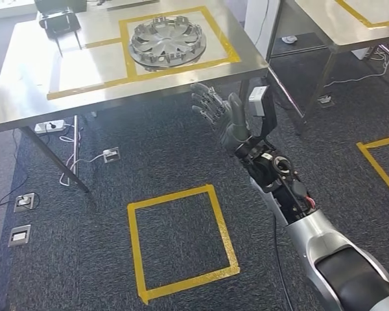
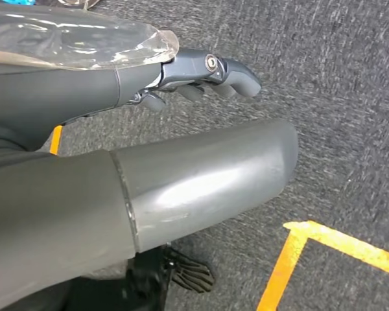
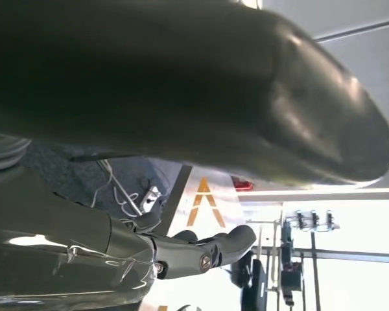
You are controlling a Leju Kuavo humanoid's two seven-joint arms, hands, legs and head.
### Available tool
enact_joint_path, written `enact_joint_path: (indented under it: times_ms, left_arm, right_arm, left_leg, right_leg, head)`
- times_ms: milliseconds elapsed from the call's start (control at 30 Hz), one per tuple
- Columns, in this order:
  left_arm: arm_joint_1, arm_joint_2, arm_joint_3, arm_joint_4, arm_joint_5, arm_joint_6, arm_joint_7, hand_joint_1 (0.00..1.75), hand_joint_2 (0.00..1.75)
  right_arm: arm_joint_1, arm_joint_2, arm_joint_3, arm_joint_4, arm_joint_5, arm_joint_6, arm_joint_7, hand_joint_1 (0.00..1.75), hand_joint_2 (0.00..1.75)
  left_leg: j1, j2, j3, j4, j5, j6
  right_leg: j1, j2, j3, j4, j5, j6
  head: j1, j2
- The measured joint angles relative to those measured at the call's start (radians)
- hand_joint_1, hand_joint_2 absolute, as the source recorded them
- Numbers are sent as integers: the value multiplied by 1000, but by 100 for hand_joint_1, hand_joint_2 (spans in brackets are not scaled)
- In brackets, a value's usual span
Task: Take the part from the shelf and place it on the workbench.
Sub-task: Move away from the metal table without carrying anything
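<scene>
A silver wheel cover (image 1: 167, 42) lies flat on the steel workbench (image 1: 31, 97), inside a yellow taped rectangle. My right hand (image 1: 220, 114) is raised in front of the bench's near edge, a little right of and below the wheel cover, fingers spread and nothing in it. In the right wrist view its thumb and fingers (image 3: 217, 246) stretch out with nothing between them. The left wrist view has my left hand (image 2: 202, 71) hanging over grey carpet, fingers extended and holding nothing.
A black stand (image 1: 59, 23) sits at the bench's far left. A second steel table (image 1: 349, 29) is at the right. On the carpet are a yellow taped square (image 1: 180, 240), floor sockets (image 1: 24, 201) and loose cables near the bench legs.
</scene>
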Motion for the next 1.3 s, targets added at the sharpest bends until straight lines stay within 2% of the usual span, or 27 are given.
enact_joint_path:
  times_ms: [33,67,100,133,167,200,267,333,367,433,500,533,567,600,667,733,800,867,933,1000,1033,1067,1100,1167,1200,1233,1300]
  left_arm:
    - [3,0,0,0,1,0,0,0,0]
    - [5,0,0,0,2,0,0,0,0]
    - [7,0,0,0,3,1,0,0,0]
    - [8,1,0,0,3,1,0,0,0]
    - [8,3,0,0,3,1,0,0,0]
    - [6,6,0,0,3,1,-1,0,0]
    - [4,9,0,0,3,2,-2,0,0]
    - [3,8,0,0,3,3,-3,0,0]
    - [3,7,0,0,3,3,-4,0,0]
    - [4,5,0,0,3,3,-4,0,0]
    - [5,2,0,0,3,3,-4,0,0]
    - [7,1,0,0,3,3,-4,0,0]
    - [8,0,0,0,3,3,-4,0,0]
    - [9,-1,0,0,3,3,-4,0,0]
    - [9,-3,0,0,3,3,-4,0,0]
    - [9,-4,0,0,3,3,-4,0,0]
    - [9,-4,0,0,3,3,-4,0,0]
    - [9,-3,0,0,4,3,-4,0,0]
    - [9,-2,0,0,4,3,-4,0,0]
    - [11,-1,0,0,5,3,-4,0,0]
    - [13,-2,0,0,5,3,-4,0,0]
    - [14,-2,0,0,5,3,-4,0,0]
    - [15,-2,0,0,6,3,-4,0,0]
    - [15,-1,0,0,6,3,-4,0,0]
    - [14,0,0,0,6,3,-4,0,0]
    - [13,1,0,0,6,3,-4,0,0]
    - [13,1,0,0,8,3,-4,0,0]
  right_arm:
    - [2,0,0,2,0,0,0,0,0]
    - [3,0,0,3,0,0,0,0,0]
    - [3,0,-1,3,0,0,0,0,0]
    - [1,0,-1,3,0,0,0,0,0]
    - [-1,0,-1,3,0,0,-1,0,0]
    - [-2,0,-1,4,0,0,-1,0,0]
    - [-4,0,-1,4,1,0,-2,0,0]
    - [-4,0,-3,5,1,0,-2,0,0]
    - [-5,0,-4,5,1,0,-2,0,0]
    - [-8,0,-7,7,1,1,-2,0,0]
    - [-7,0,-8,10,1,1,-2,0,0]
    - [-4,0,-8,12,2,1,-2,0,0]
    - [-3,0,-8,14,2,1,-2,0,0]
    - [-3,0,-9,15,2,0,-2,0,0]
    - [-6,0,-9,17,1,0,-2,0,0]
    - [-8,0,-10,17,1,0,-2,0,0]
    - [-8,0,-10,17,1,-1,-3,0,0]
    - [-8,0,-12,17,1,-3,-4,0,0]
    - [-10,0,-14,17,1,-4,-5,0,0]
    - [-8,0,-15,17,1,-5,-5,0,0]
    - [-6,0,-15,17,1,-6,-5,0,0]
    - [-4,0,-16,18,1,-6,-5,0,0]
    - [-4,0,-16,18,1,-7,-5,0,0]
    - [-4,0,-17,18,1,-9,-5,0,0]
    - [-5,0,-17,18,1,-10,-5,0,0]
    - [-5,0,-18,18,3,-12,-5,0,0]
    - [-4,0,-19,18,10,-16,-6,0,0]
  left_leg:
    - [-3,-1,-30,34,3,5]
    - [-8,-3,-41,27,27,14]
    - [-13,-6,-30,-20,68,25]
    - [-21,-14,-5,-93,115,39]
    - [-27,-22,23,-163,149,52]
    - [-33,-27,45,-217,171,61]
    - [-40,-28,60,-254,177,66]
    - [-37,-19,65,-266,183,66]
    - [-34,-14,69,-273,187,67]
    - [-29,-5,75,-282,192,71]
    - [-29,1,76,-283,192,75]
    - [-29,3,76,-282,192,75]
    - [-29,6,76,-281,192,74]
    - [-29,9,77,-280,190,73]
    - [-30,14,78,-275,185,66]
    - [-34,19,76,-267,181,57]
    - [-36,26,73,-266,182,49]
    - [-34,24,69,-257,173,38]
    - [-29,9,34,-177,126,26]
    - [-24,-1,-36,-35,65,17]
    - [-22,-2,-65,19,50,14]
    - [-20,-2,-78,38,54,12]
    - [-18,-3,-69,14,78,11]
    - [-13,-10,-5,-123,150,11]
    - [-12,-17,28,-193,176,13]
    - [-12,-22,50,-240,189,15]
    - [-16,-24,62,-266,190,24]
  right_leg:
    - [5,5,1,0,-1,-3]
    - [10,10,3,0,-1,-5]
    - [15,16,5,0,-2,-7]
    - [17,21,8,-1,-2,-8]
    - [22,26,9,-1,-3,-9]
    - [24,30,9,-1,-3,-8]
    - [24,36,8,-2,-2,-4]
    - [23,38,6,-2,-4,5]
    - [24,32,0,10,-14,10]
    - [24,11,-36,95,-67,19]
    - [20,-4,-92,232,-132,27]
    - [17,-7,-108,275,-146,30]
    - [14,-10,-107,281,-140,33]
    - [12,-13,-87,244,-116,34]
    - [12,-28,-13,105,-57,33]
    - [16,-40,39,10,-35,23]
    - [19,-36,46,-6,-37,11]
    - [16,-29,48,-11,-31,0]
    - [11,-23,50,-17,-26,-10]
    - [10,-15,48,-18,-25,-14]
    - [10,-11,47,-18,-25,-14]
    - [10,-6,47,-18,-25,-14]
    - [9,-1,47,-18,-25,-14]
    - [7,8,49,-17,-25,-10]
    - [8,13,48,-16,-26,-6]
    - [9,17,47,-16,-26,-1]
    - [11,25,45,-19,-24,12]
  head:
    - [0,0]
    - [0,0]
    - [0,0]
    - [0,0]
    - [0,0]
    - [1,0]
    - [1,0]
    - [1,0]
    - [2,0]
    - [8,0]
    - [12,0]
    - [13,0]
    - [14,0]
    - [15,0]
    - [17,0]
    - [17,0]
    - [14,0]
    - [13,0]
    - [8,0]
    - [4,0]
    - [4,0]
    - [4,0]
    - [3,0]
    - [2,0]
    - [1,0]
    - [1,0]
    - [2,0]
